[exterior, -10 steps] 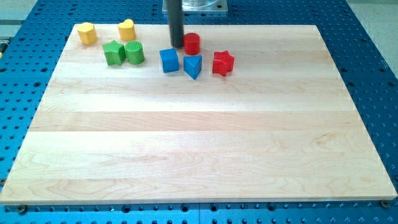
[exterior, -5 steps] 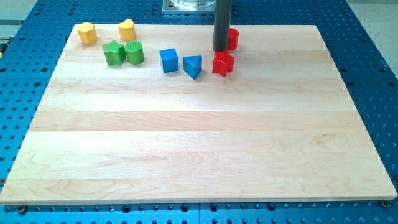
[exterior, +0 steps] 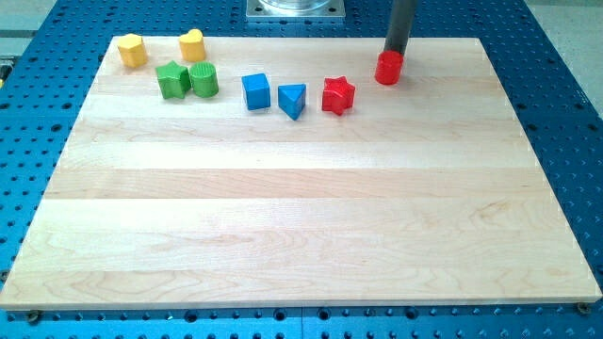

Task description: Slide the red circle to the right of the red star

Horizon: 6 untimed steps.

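The red circle (exterior: 388,68) is a short red cylinder near the board's top edge, up and to the right of the red star (exterior: 337,95). A gap of bare wood lies between them. My tip (exterior: 394,53) is at the circle's upper edge, touching or nearly touching it from the top right. The dark rod rises out of the view's top.
A blue triangle (exterior: 293,99) and a blue cube (exterior: 255,91) lie left of the star. A green star (exterior: 172,80) and green cylinder (exterior: 203,79) sit further left. Two yellow blocks, one (exterior: 132,49) and a heart (exterior: 192,44), are at top left. The board's top edge (exterior: 443,40) is close behind the circle.
The tip has swept to the right along the board's top, pushing the red circle from left of the star, over its top, to its upper right. The other blocks have not moved.
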Available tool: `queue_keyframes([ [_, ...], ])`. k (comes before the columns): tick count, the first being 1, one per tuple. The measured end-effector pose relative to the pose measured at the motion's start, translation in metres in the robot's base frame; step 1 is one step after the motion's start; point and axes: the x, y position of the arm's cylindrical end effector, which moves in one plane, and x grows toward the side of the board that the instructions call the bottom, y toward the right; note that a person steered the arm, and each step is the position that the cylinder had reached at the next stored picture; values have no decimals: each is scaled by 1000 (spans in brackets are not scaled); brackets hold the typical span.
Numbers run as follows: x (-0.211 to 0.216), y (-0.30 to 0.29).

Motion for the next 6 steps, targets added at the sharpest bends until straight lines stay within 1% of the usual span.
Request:
queue_keyframes([
  [1,49,-11],
  [2,68,-11],
  [4,85,-11],
  [5,69,-12],
  [6,30,-54],
])
